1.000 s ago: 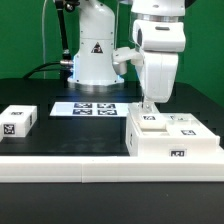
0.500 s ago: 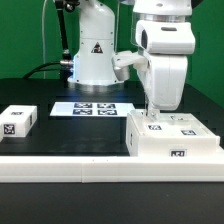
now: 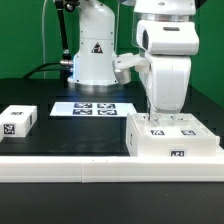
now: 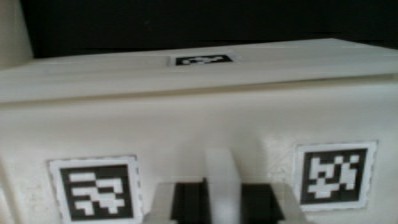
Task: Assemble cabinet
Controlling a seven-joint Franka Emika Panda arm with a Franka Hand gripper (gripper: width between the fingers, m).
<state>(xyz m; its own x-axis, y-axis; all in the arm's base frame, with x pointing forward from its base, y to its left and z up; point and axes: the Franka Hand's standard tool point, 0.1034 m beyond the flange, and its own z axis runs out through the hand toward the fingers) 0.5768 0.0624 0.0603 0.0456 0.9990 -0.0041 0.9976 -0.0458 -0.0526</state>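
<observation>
Front edge: a long white strip (image 3: 70, 168) runs across the scene nearest the exterior camera. The cabinet stands directly behind it. I cannot tell whether the two touch.
Cabinet: I see the cabinet (image 3: 175, 145), the biggest white piece, resting flat on the black table (image 3: 60, 135) on the exterior view's right.
Cabinet markings: one tag (image 3: 178, 154) shows on the cabinet's front face and several more on its top. In the wrist view the cabinet (image 4: 196, 100) fills the picture. There are two tags on its closer part, (image 4: 95, 187) and (image 4: 333, 172), and a third (image 4: 201, 59) on a side face, beyond the top's edge.
Claw position: the gripper (image 3: 157, 118) points straight down over the cabinet's top, toward the end on the exterior view's left. Its tips are at the top surface, but I cannot confirm contact.
Claw state: in the wrist view the gripper (image 4: 222, 195) is blurred. I make out only a pale upright shape between two dark slots. I cannot tell whether it is released, clenched or grasping part of the cabinet.
Wrist housing: the white wrist housing (image 3: 165, 70) stands upright above the cabinet.
Small block: a small block (image 3: 18, 121), white with one tag facing front, lies on the table well apart from the cabinet, to the exterior view's left.
Marker board: the marker board (image 3: 88, 108) lies flat behind the cabinet, toward the exterior view's left.
Arm base: the arm base (image 3: 92, 55) stands farthest from the cabinet, beyond the marker board.
</observation>
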